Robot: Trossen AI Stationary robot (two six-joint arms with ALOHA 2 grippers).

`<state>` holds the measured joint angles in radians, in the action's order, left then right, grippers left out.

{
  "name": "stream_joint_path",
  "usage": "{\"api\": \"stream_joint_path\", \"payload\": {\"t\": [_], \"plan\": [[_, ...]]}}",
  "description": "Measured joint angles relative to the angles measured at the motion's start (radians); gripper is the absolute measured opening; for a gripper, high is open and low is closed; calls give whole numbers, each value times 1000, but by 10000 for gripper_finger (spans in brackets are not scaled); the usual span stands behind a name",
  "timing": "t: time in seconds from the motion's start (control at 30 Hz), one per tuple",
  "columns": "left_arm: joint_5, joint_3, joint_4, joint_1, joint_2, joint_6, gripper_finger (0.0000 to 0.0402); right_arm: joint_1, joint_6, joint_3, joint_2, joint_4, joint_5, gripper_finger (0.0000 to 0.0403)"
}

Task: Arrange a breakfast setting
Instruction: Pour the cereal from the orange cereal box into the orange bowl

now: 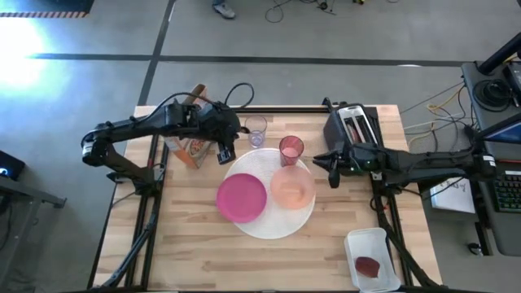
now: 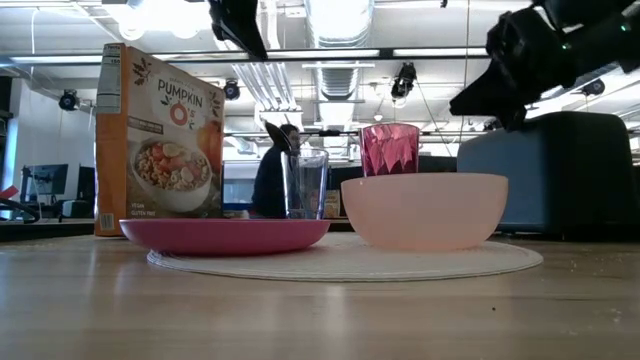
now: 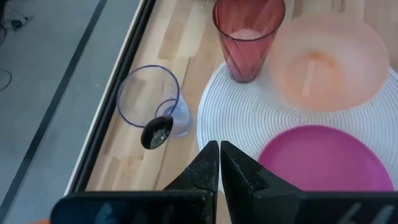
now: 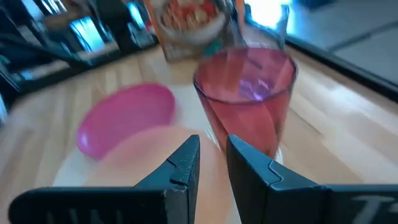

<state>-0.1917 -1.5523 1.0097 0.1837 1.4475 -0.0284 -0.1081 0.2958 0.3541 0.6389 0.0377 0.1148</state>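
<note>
— white woven mat [image 1: 273, 224] was down in the middle of the table [image 1: 203, 252], and the magenta plate [image 1: 242, 198] and peach bowl [image 1: 292, 188] sat on it side by side. most of the setting looked done to me.

— and the cups?

— pink cup [image 1: 291, 150] stood at the mat's far edge, empty as far as i could see. the clear glass [image 1: 256, 130] was just off the mat, a spoon [image 3: 158, 130] standing in it. bowl and plate held nothing.

— cereal?

— orange box [image 2: 160, 140] stood upright off to the left.

— the arms?

— left gripper [image 3: 219, 163] hung clenched and empty near the glass. right gripper [image 4: 211, 163] hovered beside the cup, fingers slightly apart, gripping nothing.
</note>
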Motion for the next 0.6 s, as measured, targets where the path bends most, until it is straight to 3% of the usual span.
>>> {"api": "stream_joint_path", "payload": {"t": [0.27, 0.6], "plan": [[-1, 40, -59, 0, -2, -5, 0, 3, -38, -171, -54, 275, -24, 68], [-19, 41, -102, 0, -6, -9, 0, 8, -138, -243, -58, 321, -37, 65]]}}
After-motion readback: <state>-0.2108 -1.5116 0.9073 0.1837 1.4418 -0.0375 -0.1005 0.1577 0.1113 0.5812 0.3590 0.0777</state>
